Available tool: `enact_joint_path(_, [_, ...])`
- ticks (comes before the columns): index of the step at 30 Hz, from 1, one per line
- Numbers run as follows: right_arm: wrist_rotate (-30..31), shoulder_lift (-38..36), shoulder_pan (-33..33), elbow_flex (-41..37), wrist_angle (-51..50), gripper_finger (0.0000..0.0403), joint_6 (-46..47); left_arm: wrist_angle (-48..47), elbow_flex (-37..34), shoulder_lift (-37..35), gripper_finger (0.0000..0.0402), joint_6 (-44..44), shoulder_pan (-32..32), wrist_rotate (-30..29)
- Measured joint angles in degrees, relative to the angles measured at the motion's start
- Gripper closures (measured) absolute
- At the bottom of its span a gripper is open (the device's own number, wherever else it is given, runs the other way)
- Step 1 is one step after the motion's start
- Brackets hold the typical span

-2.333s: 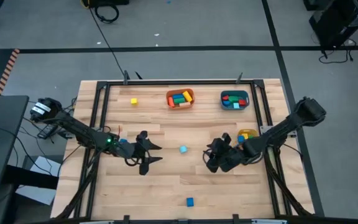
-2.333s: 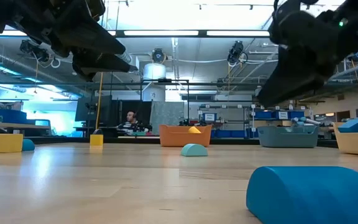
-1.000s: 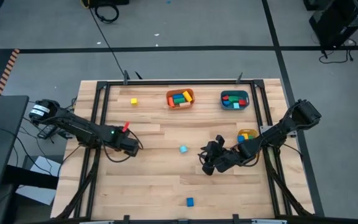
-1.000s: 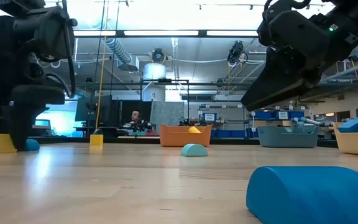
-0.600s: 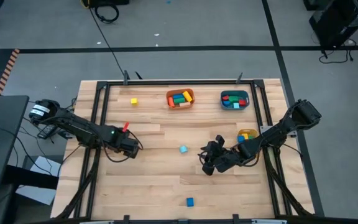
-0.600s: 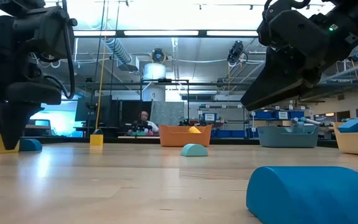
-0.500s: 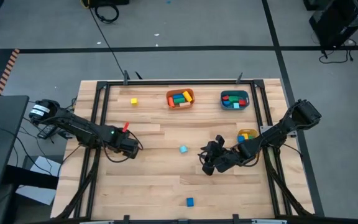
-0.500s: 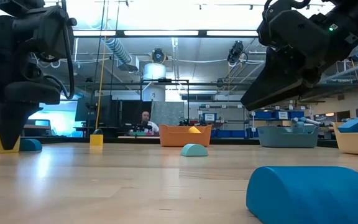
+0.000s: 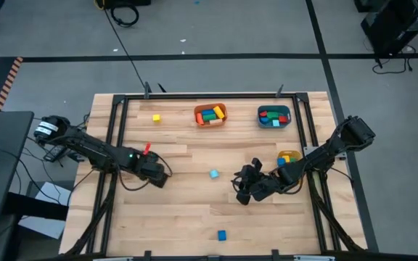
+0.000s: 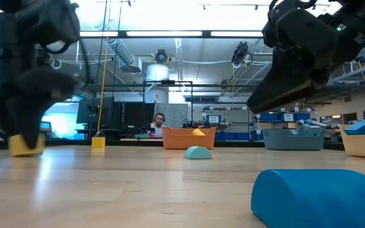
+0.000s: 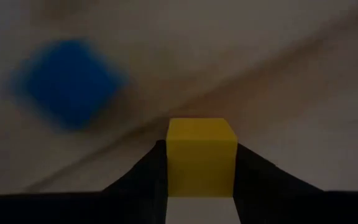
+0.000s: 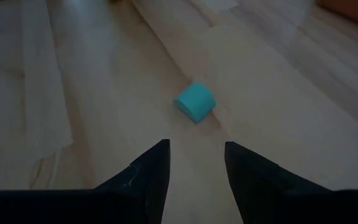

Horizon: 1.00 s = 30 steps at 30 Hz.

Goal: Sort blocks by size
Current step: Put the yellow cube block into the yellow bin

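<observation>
My left gripper [image 9: 158,174] points down at the table's left middle, shut on a small yellow block [image 11: 201,155], which also shows in the low view [image 10: 25,145]. A blue block [image 11: 67,81] lies on the wood just beside it. My right gripper [image 12: 196,146] hangs open and slanted at the right middle [image 9: 244,190], with nothing between its fingers. A light blue rounded block [image 12: 195,101] lies ahead of it at the table's centre [image 9: 214,174]. Another blue block [image 9: 221,235] lies near the front edge, and a yellow one [image 9: 156,117] at the far left. My left gripper pinches the yellow block between its two fingers, on two opposite side faces [image 11: 170,163]. The fingers come from above, pointing down. The block sits upright at table level [image 10: 25,152]; whether it is lifted clear I cannot tell.
At the far edge stand an orange bin [image 9: 210,114] and a teal bin [image 9: 274,117], both holding several blocks. A yellow bin [image 9: 289,157] stands at the right, beside my right arm. Bare wood lies between the two grippers and toward the near edge.
My left gripper has shut on the yellow block and shifted a little toward the table's right. The block has gone with it, away from the blue block that lay next to it. My right arm has kept still.
</observation>
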Motion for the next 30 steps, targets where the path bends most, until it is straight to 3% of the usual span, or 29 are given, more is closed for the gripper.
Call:
enact_joint_path(7, [-0.6, 0.3, 0.0, 0.0, 0.2, 0.0235, 2.0, 24.4, 0.0, 0.1, 0.0268, 9.1, -0.8, -0.7])
enact_joint_path(12, [1.6, 3.4, 0.0, 0.0, 5.6, 0.0237, 0.2, 33.0, 0.0, 0.1, 0.0268, 12.7, -0.6, -3.8])
enact_joint_path(16, [10.8, 8.7, 0.1, 0.1, 21.0, 0.0235, -11.1, 35.4, 0.0, 0.1, 0.0268, 14.6, -0.1, -5.9])
enact_joint_path(23, [11.6, 17.7, 0.3, 0.1, 49.6, 0.0231, -37.4, 39.4, 0.0, 0.1, 0.0268, 17.2, 1.7, -6.6])
enact_joint_path(30, [10.5, 23.7, -0.9, 3.8, 54.3, 0.0191, -47.6, 43.8, 0.0, 0.1, 0.0265, 19.5, 3.0, -6.7])
